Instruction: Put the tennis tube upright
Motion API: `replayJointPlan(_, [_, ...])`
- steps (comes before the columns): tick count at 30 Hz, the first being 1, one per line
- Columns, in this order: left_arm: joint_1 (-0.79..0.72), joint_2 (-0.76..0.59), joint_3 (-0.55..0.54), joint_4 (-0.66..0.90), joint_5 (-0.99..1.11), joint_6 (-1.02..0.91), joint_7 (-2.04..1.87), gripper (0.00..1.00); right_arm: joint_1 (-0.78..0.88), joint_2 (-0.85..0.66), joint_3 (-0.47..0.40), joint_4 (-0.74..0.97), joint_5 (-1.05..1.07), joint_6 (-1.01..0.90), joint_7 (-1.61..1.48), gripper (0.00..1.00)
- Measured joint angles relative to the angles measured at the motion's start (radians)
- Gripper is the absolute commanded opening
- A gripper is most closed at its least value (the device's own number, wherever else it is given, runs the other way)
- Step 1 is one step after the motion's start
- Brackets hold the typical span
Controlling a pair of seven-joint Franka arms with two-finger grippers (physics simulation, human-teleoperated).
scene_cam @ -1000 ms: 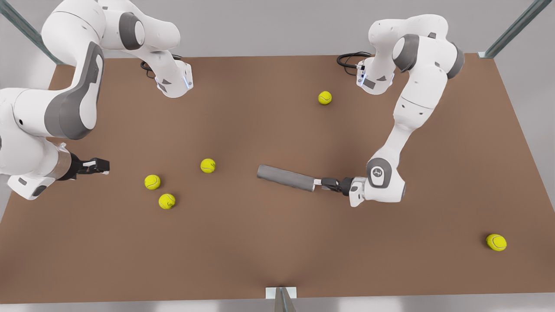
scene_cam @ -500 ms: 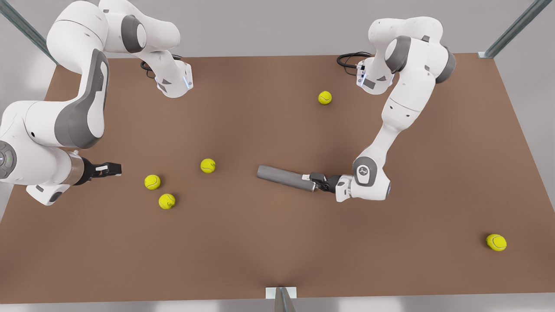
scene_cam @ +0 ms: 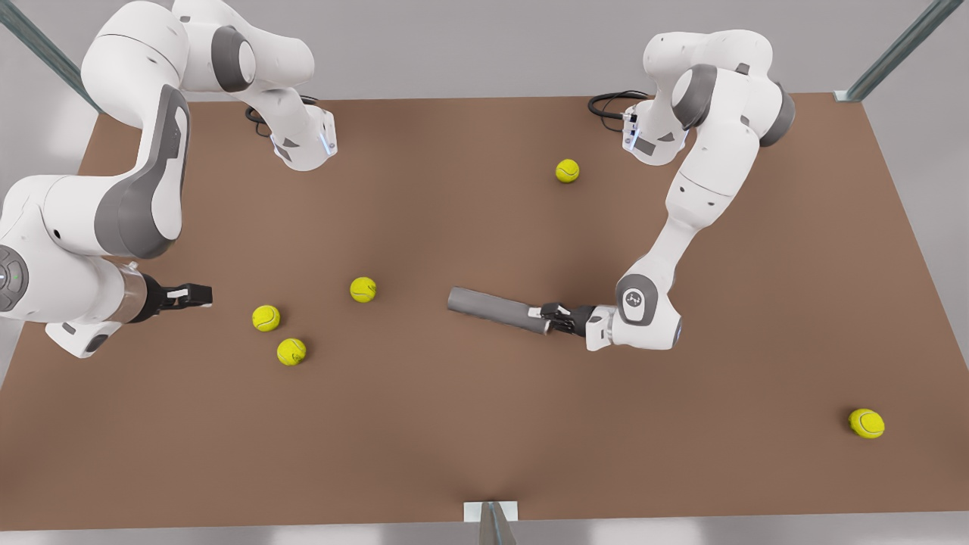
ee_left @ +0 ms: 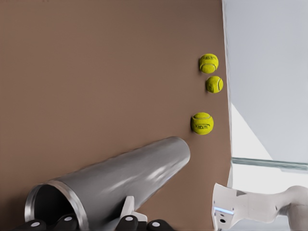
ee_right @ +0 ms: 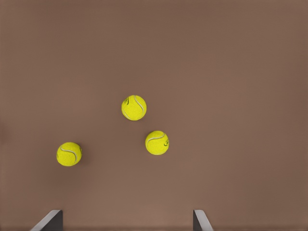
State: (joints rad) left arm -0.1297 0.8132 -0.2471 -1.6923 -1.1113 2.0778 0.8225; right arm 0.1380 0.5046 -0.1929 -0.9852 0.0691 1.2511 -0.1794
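One left hand (scene_cam: pixel 546 317) pinches the open rim of the tennis tube (scene_cam: pixel 496 309), lying mid-table (scene_cam: pixel 454 424). Tilted up by so thin a grip, it may slip or roll. Right hand (scene_cam: pixel 198 294) waits spread, empty.

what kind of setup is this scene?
Likely a simulated bimanual lab bench: a bare brown table framed by metal struts, with loose tennis balls and a tube lying flat, its open end at the left gripper. The right gripper waits, open.
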Motion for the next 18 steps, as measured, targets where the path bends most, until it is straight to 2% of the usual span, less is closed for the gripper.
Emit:
replayJointPlan(10, [0.001, -0.031, 0.047, 0.001, 0.015, -0.040, 0.000, 0.34, 0.004, -0.001, 0.000, 0.000, -0.001, -0.001, 0.005, 1.00])
replayJointPlan(18, [0.000, -0.158, 0.150, 0.003, 0.166, -0.121, -0.022, 0.24, 0.000, -0.001, 0.000, 0.000, -0.003, -0.002, 0.008, 1.00])
